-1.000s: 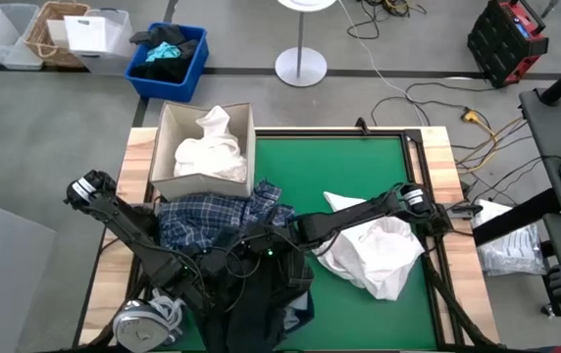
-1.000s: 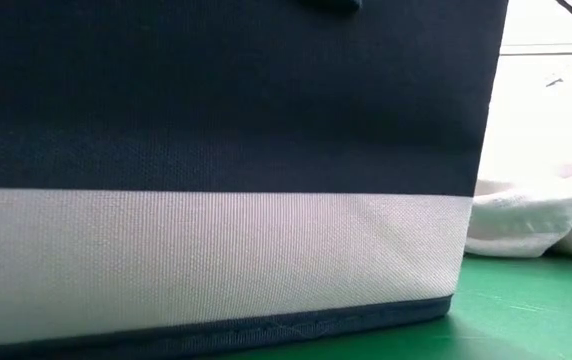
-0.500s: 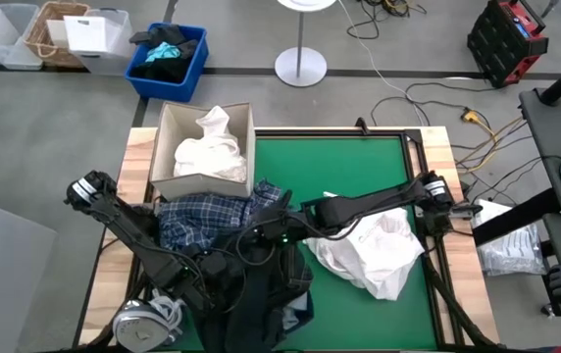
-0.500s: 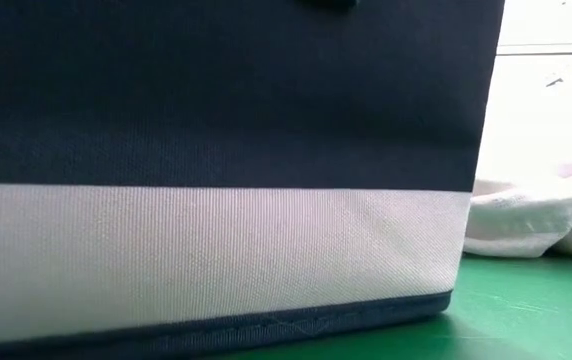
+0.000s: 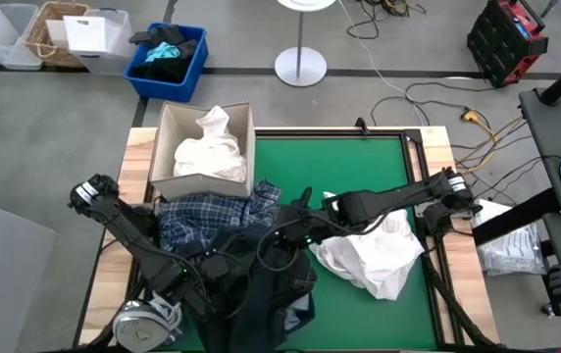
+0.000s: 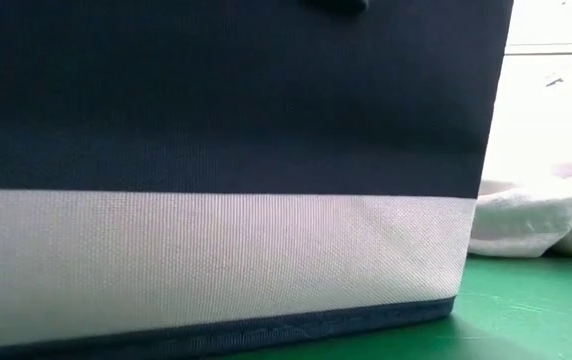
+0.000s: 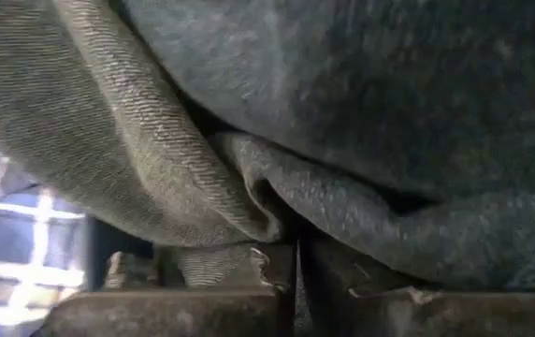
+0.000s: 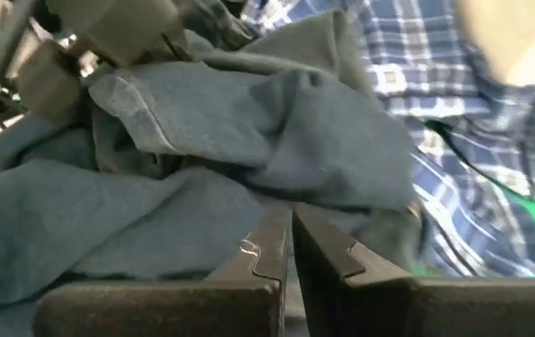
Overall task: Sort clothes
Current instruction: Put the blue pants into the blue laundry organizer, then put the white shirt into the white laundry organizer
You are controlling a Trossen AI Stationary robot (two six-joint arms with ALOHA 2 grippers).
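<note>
Only the left tool gripped the crumpled dark navy garment (image 5: 261, 279) heaped at the green desk's (image 5: 359, 167) near edge: left tool pinched shut on folds, right tool shut but empty above them. A pull could drag the adjoining blue-white plaid shirt (image 5: 202, 218) along.

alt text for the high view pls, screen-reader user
The left arm reaches into a dark navy garment at the green table's near edge, the left gripper buried in its folds beside a plaid shirt, the right gripper clear above them. A white shirt lies right.

You find no readable text, label, brand, number or sign on anything here, neither on the table nor on the floor around it.
</note>
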